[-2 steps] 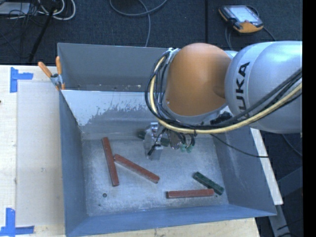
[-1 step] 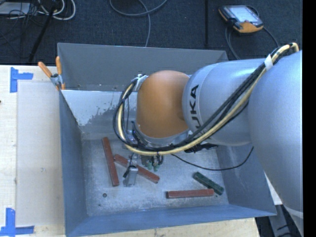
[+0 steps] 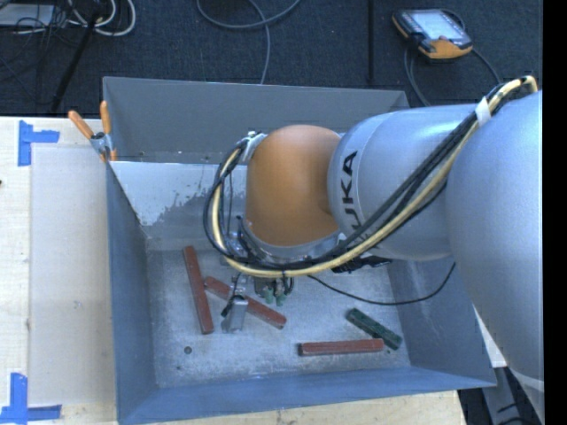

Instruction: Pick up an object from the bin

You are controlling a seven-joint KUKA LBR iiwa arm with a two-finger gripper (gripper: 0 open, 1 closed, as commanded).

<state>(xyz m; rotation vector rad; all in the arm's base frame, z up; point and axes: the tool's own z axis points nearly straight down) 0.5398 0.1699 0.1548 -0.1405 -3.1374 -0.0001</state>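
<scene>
Short reddish-brown stick [image 3: 268, 314], flat and slanted, on the bin [image 3: 168, 348] floor left of centre

The arm [image 3: 425, 184], cut off by the right edge, and its orange cover [image 3: 288, 184] hide part of the back of the bin [image 3: 133, 264] floor, part of its back wall and most of its right wall, so what lies beneath them cannot be told. The gripper [image 3: 235, 315] juts from under the wrist with its upper part covered; it overlaps the slanted reddish-brown stick [image 3: 266, 313], hiding that stick's middle, and whether the two touch cannot be told. A dark speck [image 3: 188, 351] near the floor's front left is too small to identify.
</scene>
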